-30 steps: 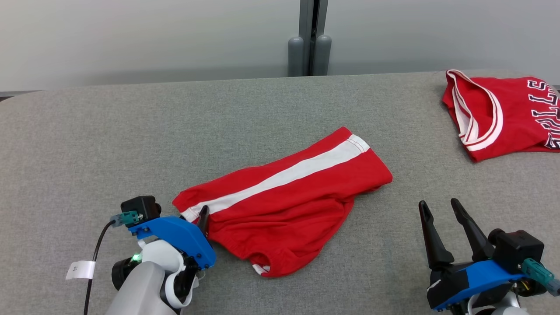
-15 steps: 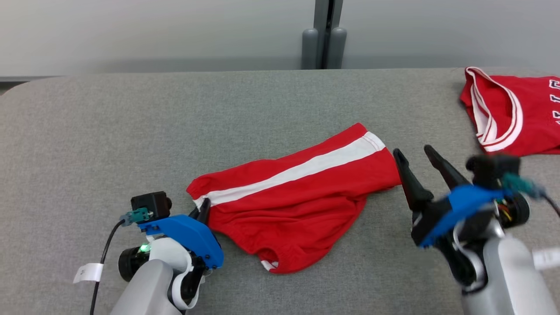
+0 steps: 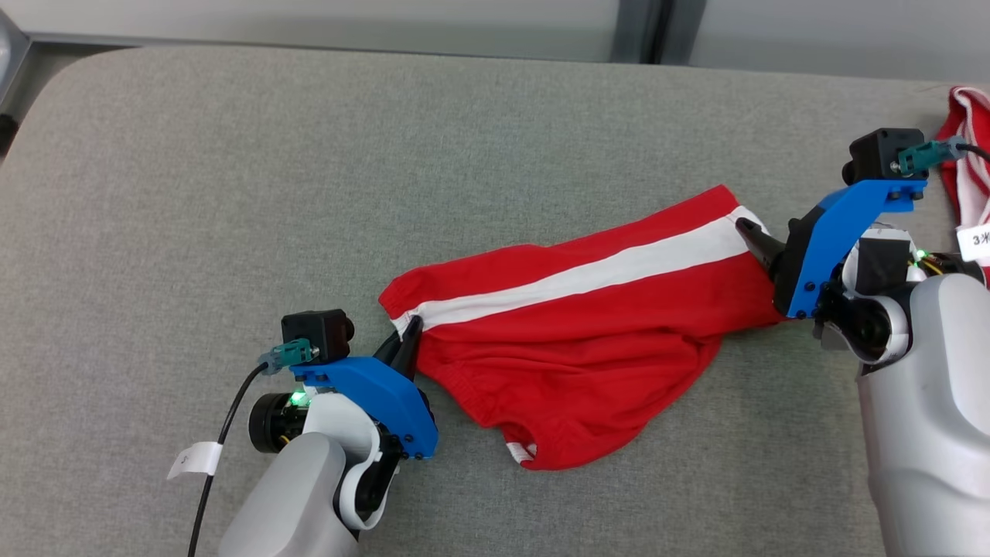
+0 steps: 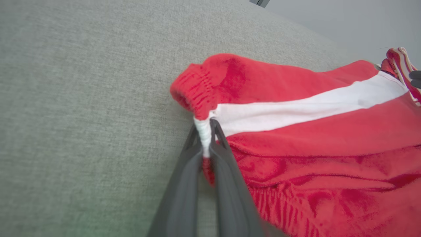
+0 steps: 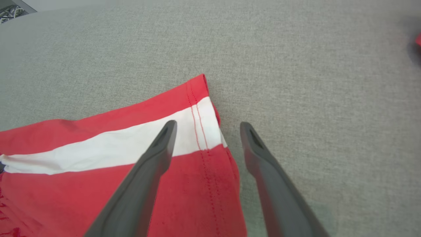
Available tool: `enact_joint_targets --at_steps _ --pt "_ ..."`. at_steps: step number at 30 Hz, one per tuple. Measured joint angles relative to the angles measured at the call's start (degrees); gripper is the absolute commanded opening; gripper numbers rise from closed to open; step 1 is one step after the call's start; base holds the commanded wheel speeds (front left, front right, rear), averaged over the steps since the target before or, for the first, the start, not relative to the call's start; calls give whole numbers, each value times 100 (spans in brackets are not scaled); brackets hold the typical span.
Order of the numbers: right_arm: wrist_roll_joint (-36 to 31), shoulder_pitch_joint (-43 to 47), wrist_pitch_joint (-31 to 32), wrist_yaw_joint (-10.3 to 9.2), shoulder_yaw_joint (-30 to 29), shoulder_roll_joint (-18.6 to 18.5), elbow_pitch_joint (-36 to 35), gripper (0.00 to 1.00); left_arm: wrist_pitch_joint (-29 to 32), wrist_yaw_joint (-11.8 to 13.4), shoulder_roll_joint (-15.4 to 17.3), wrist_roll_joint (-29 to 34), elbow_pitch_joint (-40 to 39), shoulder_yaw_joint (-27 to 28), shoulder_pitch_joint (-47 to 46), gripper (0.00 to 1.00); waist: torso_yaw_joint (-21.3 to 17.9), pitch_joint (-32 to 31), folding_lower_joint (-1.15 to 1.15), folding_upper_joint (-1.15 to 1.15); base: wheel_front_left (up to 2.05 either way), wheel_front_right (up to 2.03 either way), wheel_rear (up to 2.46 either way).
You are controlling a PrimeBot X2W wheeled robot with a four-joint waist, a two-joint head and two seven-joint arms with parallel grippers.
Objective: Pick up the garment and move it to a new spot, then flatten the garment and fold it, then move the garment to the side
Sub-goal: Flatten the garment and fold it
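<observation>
Tons of bare grey tabletop (image 3: 232, 170) to the left and along the far side, easy passing there. The middle's blocked by the red shorts (image 3: 603, 340), with the left gripper (image 3: 410, 333) and right gripper (image 5: 208, 125) sitting at either end. A red jersey (image 3: 976, 116) crowds the far right corner.

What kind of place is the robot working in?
Probably a robot test lab, not a home: a big grey fabric-covered table, plain pale wall panels behind it, and red shorts with a white side stripe laid out for folding.
</observation>
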Motion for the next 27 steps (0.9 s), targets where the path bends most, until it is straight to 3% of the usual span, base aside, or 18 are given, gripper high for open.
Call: enact_joint_targets --at_steps 15,27 --pt "586 -107 2 0 766 -68 102 100 -110 -1 23 -15 -103 -18 -119 0 107 302 0 -1 0 0 0" --pt "316 -247 -407 1 938 -233 129 100 -127 4 45 -63 -170 -49 -125 0 190 342 0 -1 0 0 0"
